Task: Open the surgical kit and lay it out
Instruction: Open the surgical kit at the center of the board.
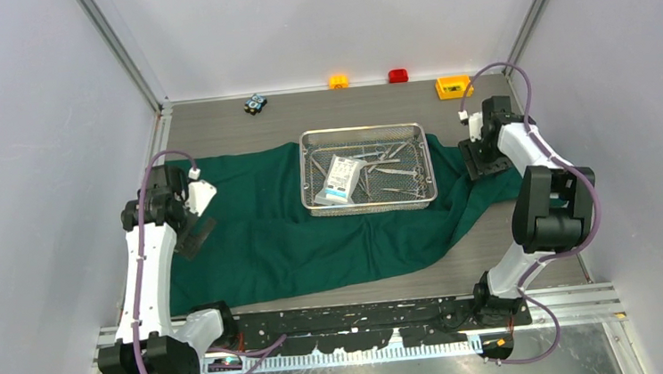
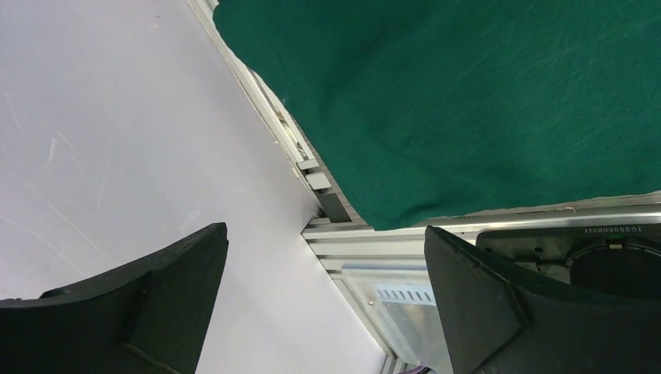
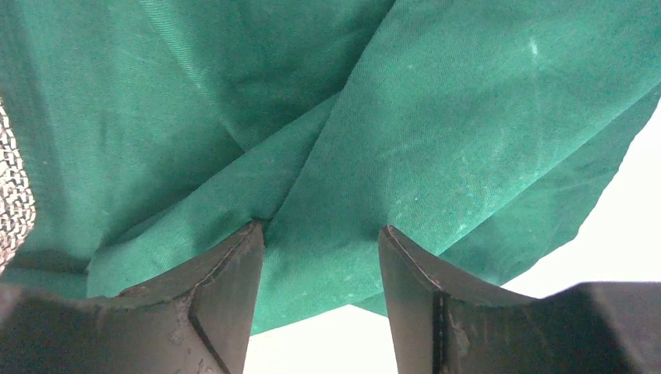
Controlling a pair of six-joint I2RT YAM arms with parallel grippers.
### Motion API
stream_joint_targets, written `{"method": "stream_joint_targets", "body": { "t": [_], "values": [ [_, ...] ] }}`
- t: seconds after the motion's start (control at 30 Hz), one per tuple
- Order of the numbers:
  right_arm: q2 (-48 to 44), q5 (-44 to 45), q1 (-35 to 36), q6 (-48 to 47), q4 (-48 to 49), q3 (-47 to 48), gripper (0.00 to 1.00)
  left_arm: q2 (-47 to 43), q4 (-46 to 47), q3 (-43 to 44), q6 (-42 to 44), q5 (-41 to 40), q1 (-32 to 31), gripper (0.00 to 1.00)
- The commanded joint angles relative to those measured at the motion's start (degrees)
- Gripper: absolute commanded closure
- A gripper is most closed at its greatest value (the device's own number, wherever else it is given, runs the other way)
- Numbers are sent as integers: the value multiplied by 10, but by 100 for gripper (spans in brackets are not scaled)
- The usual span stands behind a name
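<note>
The dark green drape lies spread over the table. The steel wire-mesh tray stands on it at the middle back. In the tray lie the flat white pouch and slim silver instruments. My left gripper is open and empty over the drape's left edge. In the left wrist view the gripper shows wide apart, with the drape beyond it. My right gripper is open at the drape's right end. In the right wrist view the gripper has its fingertips on the cloth, with a fold between them.
A small yellow box, an orange block, a red block and a small dark toy stand along the back wall. White walls close in both sides. An aluminium frame borders the table. Tray mesh shows at the far left.
</note>
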Motion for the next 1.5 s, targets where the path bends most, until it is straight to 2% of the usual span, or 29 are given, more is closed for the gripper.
{"method": "stream_joint_targets", "body": {
  "t": [0.0, 0.17, 0.4, 0.47, 0.87, 1.1, 1.47],
  "values": [
    [17, 27, -2, -12, 25, -5, 41, -8, 17, 19, -3, 14, -3, 0],
    [22, 28, -6, -14, 25, -6, 51, -6, 18, 22, -3, 16, -4, 0],
    [-6, 36, -12, -22, -2, -11, 82, 3, 21, 32, -5, 27, -13, 0],
    [-25, 36, -15, -23, -12, -18, 86, 9, 21, 36, -7, 28, -19, 0],
    [-227, 96, -51, -52, -87, -107, 95, 45, 56, 43, -15, 35, -65, 0],
    [-340, 158, -59, -54, -154, -157, 96, 51, 80, 32, -14, 41, -114, 0],
    [-486, 268, -59, -77, -276, -244, 92, 54, 94, 28, 7, 59, -138, 0]
  ]
}}
